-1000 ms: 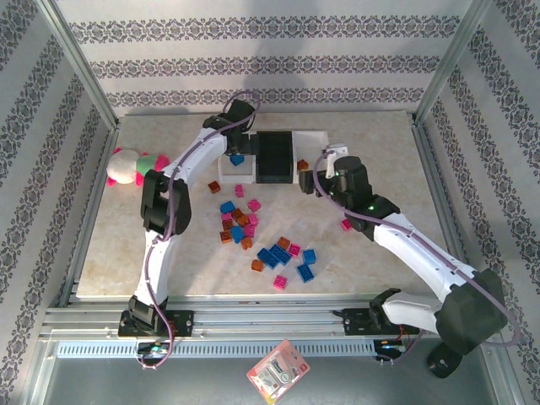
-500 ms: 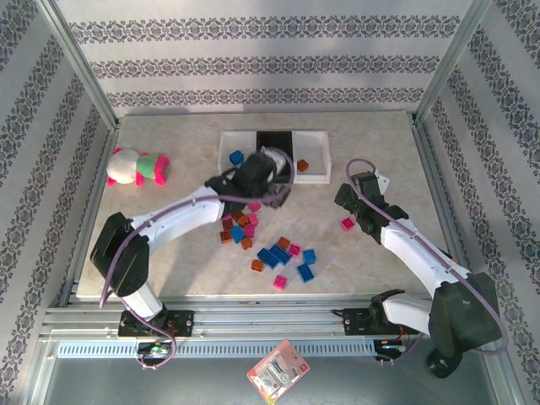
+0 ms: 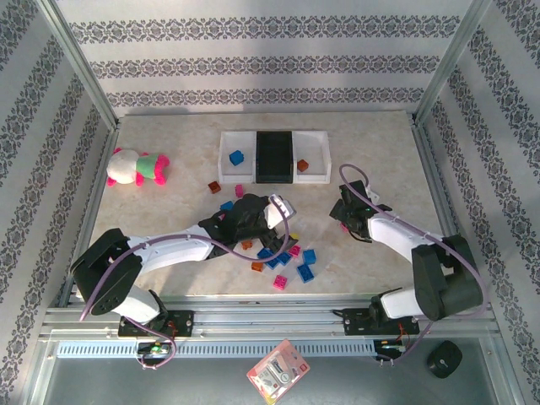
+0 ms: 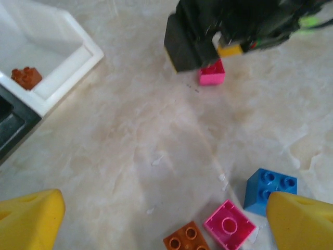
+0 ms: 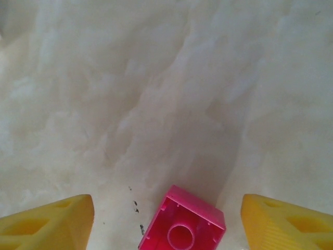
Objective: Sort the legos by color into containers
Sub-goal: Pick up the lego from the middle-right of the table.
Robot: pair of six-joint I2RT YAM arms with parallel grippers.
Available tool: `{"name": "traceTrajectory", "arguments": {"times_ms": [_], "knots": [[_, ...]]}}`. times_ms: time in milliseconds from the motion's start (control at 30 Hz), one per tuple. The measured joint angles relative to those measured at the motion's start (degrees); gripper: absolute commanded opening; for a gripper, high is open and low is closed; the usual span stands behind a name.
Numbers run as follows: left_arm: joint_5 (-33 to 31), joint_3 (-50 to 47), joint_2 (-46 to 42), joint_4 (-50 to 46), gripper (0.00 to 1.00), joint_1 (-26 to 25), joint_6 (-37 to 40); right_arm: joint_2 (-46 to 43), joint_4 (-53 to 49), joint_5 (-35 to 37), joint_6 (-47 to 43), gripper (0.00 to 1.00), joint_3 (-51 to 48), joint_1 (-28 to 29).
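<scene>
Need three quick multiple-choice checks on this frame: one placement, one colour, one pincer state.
1. The blue brick already sorted lies in: A) left white tray B) black tray C) right white tray
2. The brick at the right pincer is: A) blue B) pink C) orange-brown
3. The right pincer is: A) open B) shut on the brick C) shut, empty

Answers: A, the top view shows it there; B, the right wrist view shows it pink; A, the yellow fingertips stand wide apart, clear of the brick.
</scene>
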Motion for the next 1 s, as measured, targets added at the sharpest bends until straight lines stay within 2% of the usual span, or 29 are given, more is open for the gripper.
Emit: {"name": "traceTrajectory", "arguments": {"times_ms": [167, 300, 333, 467, 733, 1000], "knots": [[0.09, -1.42, -0.31, 3.82, 0.99, 0.00, 0.28, 2.64, 1.01, -2.10, 1.57, 0.57, -0.04, -0.22], [-0.37, -2.64, -1.25, 5.01, 0.99, 0.00, 1.27, 2.71, 1.57, -2.93, 2.75, 0.36, -0.02, -0.26], [-0.42, -2.82, -1.55, 5.11, 0.99, 0.00, 1.46, 2.71, 1.66, -2.99, 2.58, 0.34, 0.02, -0.26], [-1.22, -3.50, -2.86, 5.86, 0.99, 0.00, 2.14, 2.71, 2.08, -3.39, 2.80, 0.31, 0.24, -0.26], [-3.52, -6.38, -6.12, 7.39, 0.99, 0.00, 2.49, 1.70, 1.38, -3.58, 2.10, 0.32, 0.55, 0.61], [-10.29, -14.38, -14.80, 8.41, 0.99, 0.26, 1.01, -0.76, 0.90, -2.91, -6.21, 0.32, 10.47, 8.68]]}}
